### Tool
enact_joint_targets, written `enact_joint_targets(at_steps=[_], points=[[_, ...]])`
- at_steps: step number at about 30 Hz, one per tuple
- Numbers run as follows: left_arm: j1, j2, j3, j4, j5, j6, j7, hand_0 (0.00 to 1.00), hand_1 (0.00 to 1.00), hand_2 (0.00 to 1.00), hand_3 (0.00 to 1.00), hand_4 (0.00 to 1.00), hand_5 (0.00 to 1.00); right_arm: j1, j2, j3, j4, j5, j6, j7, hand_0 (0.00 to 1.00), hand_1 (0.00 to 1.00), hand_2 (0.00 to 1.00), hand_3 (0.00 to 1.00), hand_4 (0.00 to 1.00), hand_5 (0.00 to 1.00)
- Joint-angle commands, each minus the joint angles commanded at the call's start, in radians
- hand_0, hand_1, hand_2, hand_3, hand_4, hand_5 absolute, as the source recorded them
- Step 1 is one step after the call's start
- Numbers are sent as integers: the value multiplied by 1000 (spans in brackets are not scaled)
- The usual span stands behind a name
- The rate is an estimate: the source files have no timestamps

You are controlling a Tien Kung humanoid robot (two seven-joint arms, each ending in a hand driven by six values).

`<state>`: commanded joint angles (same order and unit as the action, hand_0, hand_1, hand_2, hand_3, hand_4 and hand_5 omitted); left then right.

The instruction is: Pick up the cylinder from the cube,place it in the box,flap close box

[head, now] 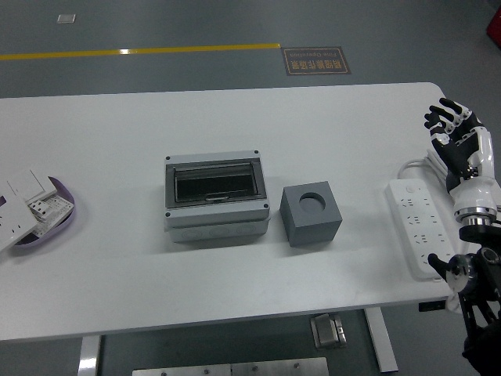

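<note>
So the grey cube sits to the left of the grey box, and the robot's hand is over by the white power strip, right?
Not quite: the head view shows the grey cube to the right of the grey box, not the left. The right hand is indeed by the white power strip.

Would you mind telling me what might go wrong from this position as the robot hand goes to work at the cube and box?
1. The right robot hand hovers with spread fingers over the table's right edge, above the power strip; reaching in, the arm may drag it or its cable.
2. The cube sits close beside the box, so fingers could bump either.
3. The box's clear flap looks shut already, which would block placing.
</note>
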<state>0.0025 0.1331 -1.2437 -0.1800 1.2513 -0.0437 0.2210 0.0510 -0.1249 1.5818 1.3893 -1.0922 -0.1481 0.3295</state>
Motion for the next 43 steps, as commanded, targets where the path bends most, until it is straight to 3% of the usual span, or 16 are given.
enact_joint_targets(at_steps=[21, 43], points=[[-27, -6, -33, 0, 23, -3, -4, 602, 583, 557, 599, 662, 261, -15, 7, 40, 7, 13, -9, 10, 722, 658, 646, 644, 681, 171], [-61, 26, -83, 0, 157, -26, 9, 603, 583, 557, 599, 662, 260, -23, 12, 97, 7, 9, -23, 22, 724, 654, 643, 647, 661, 154]])
